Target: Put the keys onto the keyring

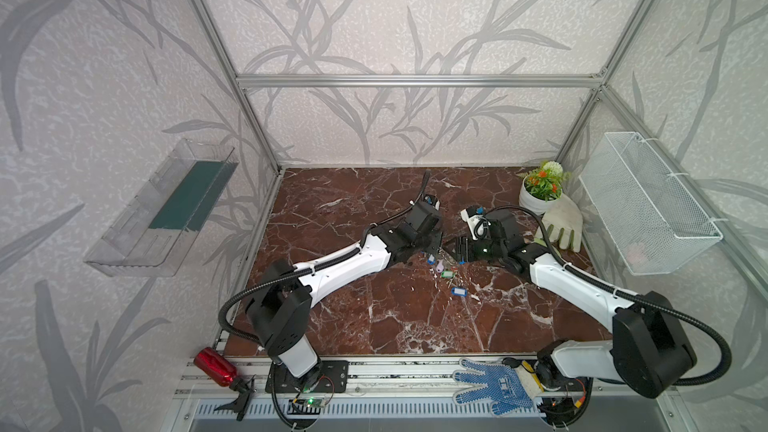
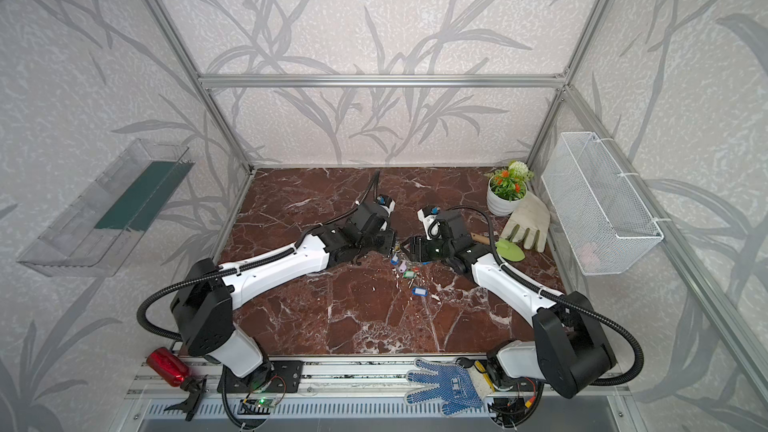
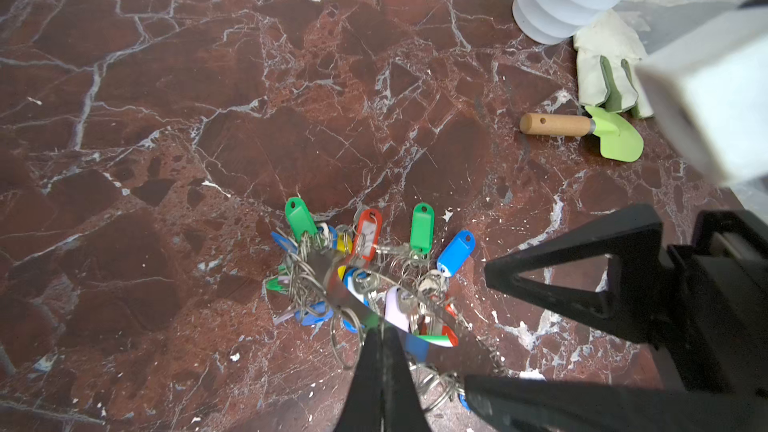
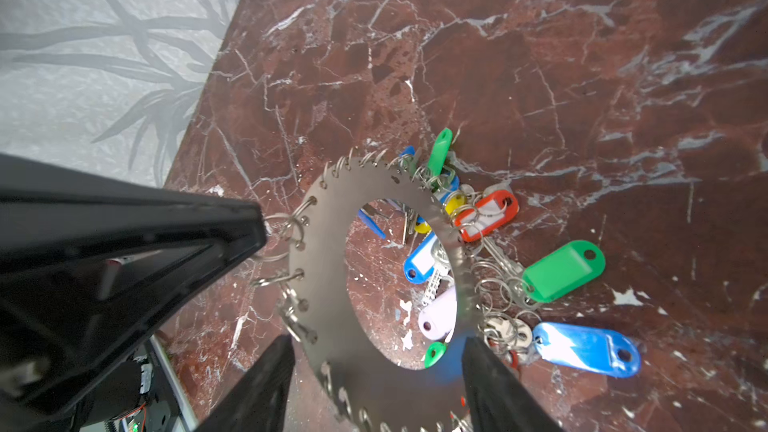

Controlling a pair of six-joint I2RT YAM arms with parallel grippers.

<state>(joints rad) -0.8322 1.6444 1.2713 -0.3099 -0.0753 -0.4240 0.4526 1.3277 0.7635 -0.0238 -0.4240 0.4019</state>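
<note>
Both top views: found the left gripper (image 1: 434, 248) and the right gripper (image 1: 458, 252) tip to tip above the marble table (image 1: 374, 317), with the keys (image 1: 446, 274) scattered just nearer the camera; too small there to tell what either held. Left wrist: saw the left gripper (image 3: 380, 328) pinching the rim of the keyring (image 3: 332, 280), held tilted over the tagged keys (image 3: 422, 228); right gripper (image 3: 476, 328) spread wide. Right wrist: saw those spread jaws flanking the keyring's (image 4: 328, 243) edge, keys (image 4: 563, 270) bunched beneath and beside.

The keyring (image 4: 320, 251) looked like dull brushed metal, the keys (image 4: 563, 271) had shiny plastic tags, and the surface (image 4: 540, 76) was glossy marble-ish stone.
</note>
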